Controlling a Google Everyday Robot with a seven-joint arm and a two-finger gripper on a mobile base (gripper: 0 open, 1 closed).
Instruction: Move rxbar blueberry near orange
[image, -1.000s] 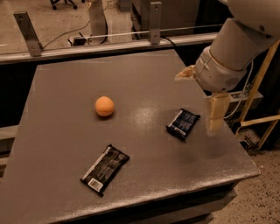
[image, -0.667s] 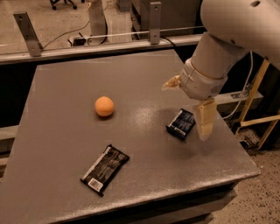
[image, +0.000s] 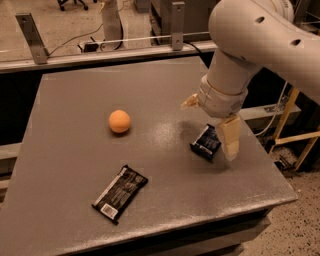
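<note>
The rxbar blueberry (image: 206, 142), a short dark blue and black wrapper, lies on the grey table (image: 75, 100) right of centre. The orange (image: 119, 121) sits on the table to its left, well apart from it. My gripper (image: 210, 121) hangs from the white arm just above the bar, open. One pale finger (image: 230, 138) reaches down beside the bar's right end. The other finger (image: 190, 102) points out up and to the left of the bar. The bar is not held.
A longer black bar wrapper with a white label end (image: 120, 193) lies near the table's front edge. The right table edge (image: 265, 155) is close to the blue bar. A rail with metal posts (image: 30, 35) runs along the back.
The arm has swung left and lower, from beside the table's right edge to over the blue bar. The bar, orange and black wrapper have not moved.
</note>
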